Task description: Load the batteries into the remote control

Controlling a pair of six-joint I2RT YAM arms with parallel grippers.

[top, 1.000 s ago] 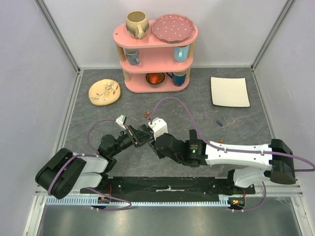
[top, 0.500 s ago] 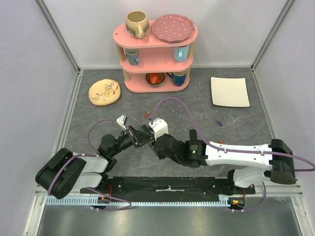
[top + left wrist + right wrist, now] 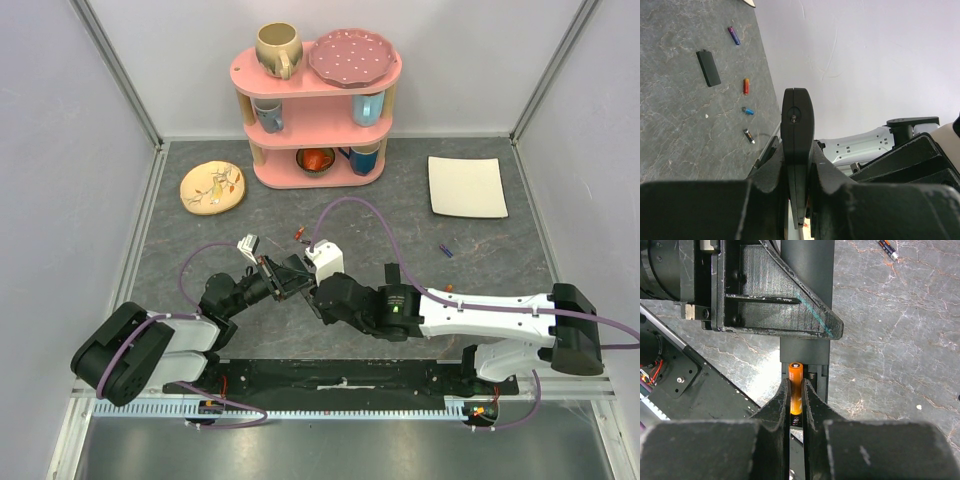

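My left gripper [image 3: 272, 279] is shut on the remote control [image 3: 797, 125], a slim black bar seen edge-on between its fingers and held above the table. My right gripper [image 3: 796, 390] is shut on an orange battery [image 3: 796, 384]. The battery's tip is at the open battery slot [image 3: 816, 374] of the remote [image 3: 806, 351], where a spring shows. The two grippers meet at the table's middle front in the top view, with my right gripper [image 3: 305, 285] next to the left one. Loose batteries lie on the table: blue-purple [image 3: 734, 35], orange-red [image 3: 746, 86], blue [image 3: 748, 110] and grey [image 3: 749, 136].
A flat black cover piece [image 3: 708, 68] lies by the loose batteries. A pink shelf [image 3: 318, 110] with cups and a plate stands at the back. A yellow plate [image 3: 212, 187] lies back left and a white square plate [image 3: 466, 186] back right. Another battery [image 3: 887, 248] lies beyond the remote.
My right gripper has shifted very slightly to the right with the orange battery in it. The left gripper and the remote have stayed put.
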